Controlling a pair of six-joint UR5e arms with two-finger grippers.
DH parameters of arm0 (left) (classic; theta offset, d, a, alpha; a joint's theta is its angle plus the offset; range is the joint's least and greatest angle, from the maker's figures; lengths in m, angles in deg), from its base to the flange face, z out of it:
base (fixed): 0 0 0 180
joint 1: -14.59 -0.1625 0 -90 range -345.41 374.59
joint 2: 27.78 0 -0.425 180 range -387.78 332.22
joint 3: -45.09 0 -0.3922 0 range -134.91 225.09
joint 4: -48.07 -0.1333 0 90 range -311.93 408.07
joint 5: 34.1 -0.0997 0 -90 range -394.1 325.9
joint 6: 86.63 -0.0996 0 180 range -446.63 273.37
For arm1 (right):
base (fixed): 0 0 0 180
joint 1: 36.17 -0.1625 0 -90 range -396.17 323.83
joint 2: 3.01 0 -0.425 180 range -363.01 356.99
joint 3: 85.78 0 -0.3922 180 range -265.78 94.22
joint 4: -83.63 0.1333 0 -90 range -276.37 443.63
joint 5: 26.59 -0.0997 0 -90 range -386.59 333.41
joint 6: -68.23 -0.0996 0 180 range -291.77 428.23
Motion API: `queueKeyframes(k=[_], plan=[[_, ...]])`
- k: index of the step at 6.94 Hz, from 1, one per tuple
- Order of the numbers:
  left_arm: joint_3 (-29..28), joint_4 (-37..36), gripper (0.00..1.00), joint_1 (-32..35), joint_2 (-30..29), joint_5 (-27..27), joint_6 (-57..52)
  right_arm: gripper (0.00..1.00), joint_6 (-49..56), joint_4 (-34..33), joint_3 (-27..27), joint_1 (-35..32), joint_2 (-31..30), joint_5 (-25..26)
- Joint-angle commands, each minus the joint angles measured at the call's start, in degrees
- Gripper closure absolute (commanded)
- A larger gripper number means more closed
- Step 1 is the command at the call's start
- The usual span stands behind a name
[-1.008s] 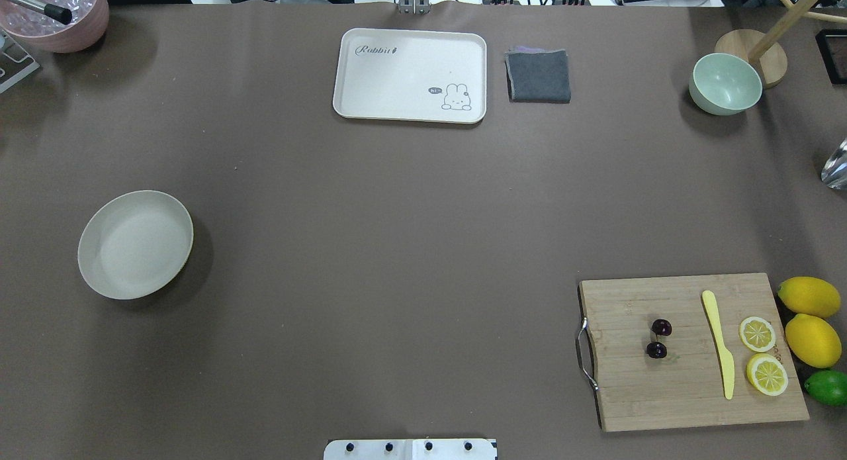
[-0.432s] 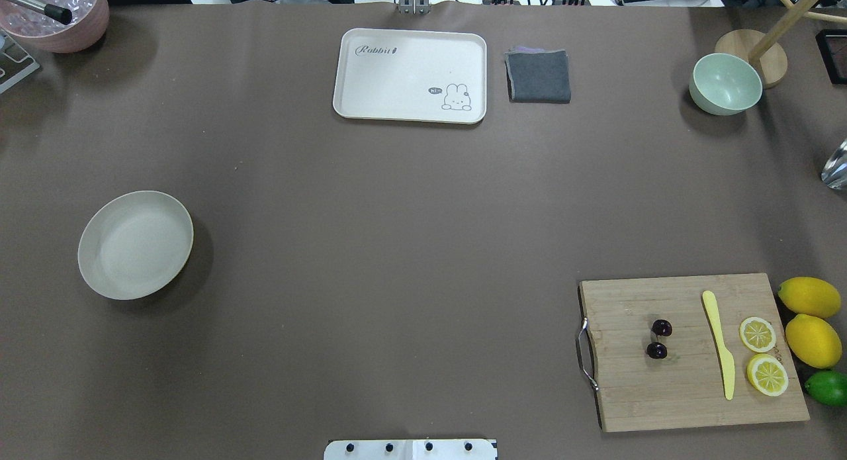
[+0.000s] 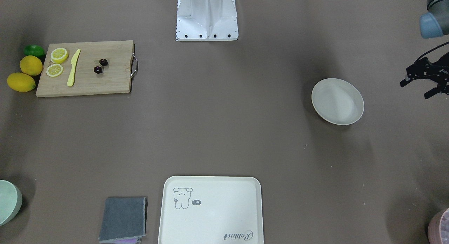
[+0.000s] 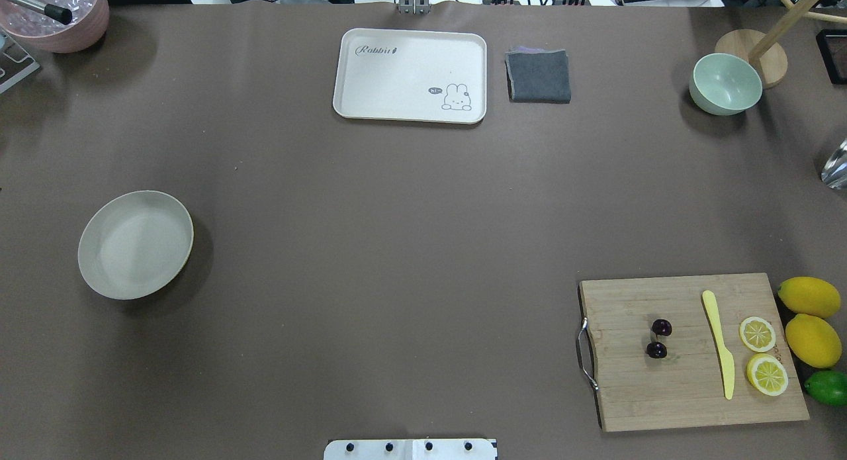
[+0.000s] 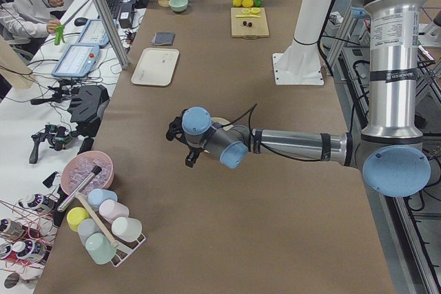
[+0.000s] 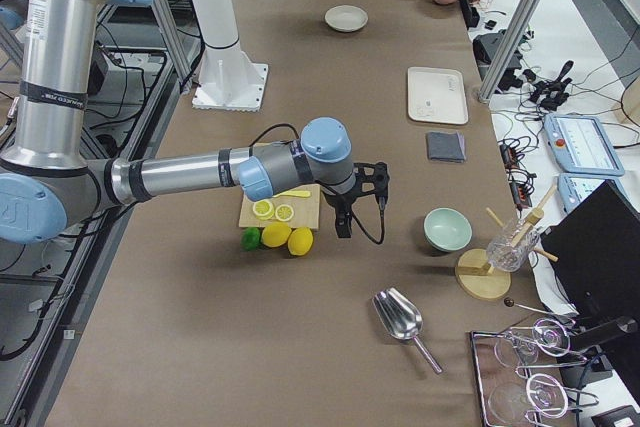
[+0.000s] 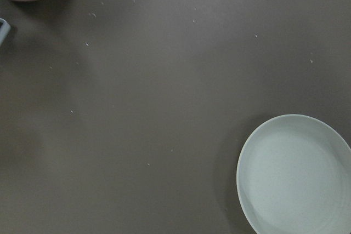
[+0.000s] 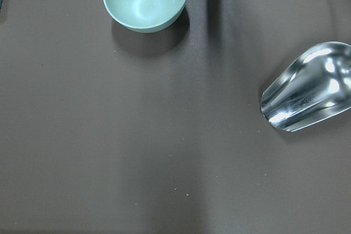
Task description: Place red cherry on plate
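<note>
The red cherry (image 4: 657,349), a dark pair on a thin stem, lies on the wooden cutting board (image 4: 688,387) at the near right; it also shows small in the front view (image 3: 98,70). The off-white plate (image 4: 135,245) sits empty at the table's left (image 3: 337,101), and its rim fills the lower right of the left wrist view (image 7: 296,176). My left gripper (image 3: 416,89) hovers open beside the plate, outside the overhead view. My right gripper (image 6: 360,205) hangs past the lemons near the board; it is open.
On the board lie a yellow knife (image 4: 718,344) and two lemon slices (image 4: 757,333); lemons (image 4: 808,296) and a lime (image 4: 827,387) sit beside it. A rabbit tray (image 4: 410,75), grey cloth (image 4: 538,75), green bowl (image 4: 725,83), metal scoop (image 8: 307,89) and pink bowl (image 4: 56,16) ring the table.
</note>
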State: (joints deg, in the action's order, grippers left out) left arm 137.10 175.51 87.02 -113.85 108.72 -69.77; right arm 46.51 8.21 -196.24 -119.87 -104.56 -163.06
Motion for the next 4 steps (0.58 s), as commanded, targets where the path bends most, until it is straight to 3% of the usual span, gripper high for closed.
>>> queueKeyframes(k=[1,2,4], plan=[[-6.8,16.7,0.06,-9.9,-0.5,-6.3,17.9,0.0,-2.7,2.5,0.2,1.8,-0.6,0.7],[-8.7,22.7,0.11,-13.4,-0.9,-8.2,24.4,0.0,-2.7,2.9,0.2,1.8,-0.9,0.7],[-12.0,30.7,0.36,-18.1,-1.8,-12.5,33.1,0.0,-2.6,3.3,0.2,1.7,-1.5,0.7]])
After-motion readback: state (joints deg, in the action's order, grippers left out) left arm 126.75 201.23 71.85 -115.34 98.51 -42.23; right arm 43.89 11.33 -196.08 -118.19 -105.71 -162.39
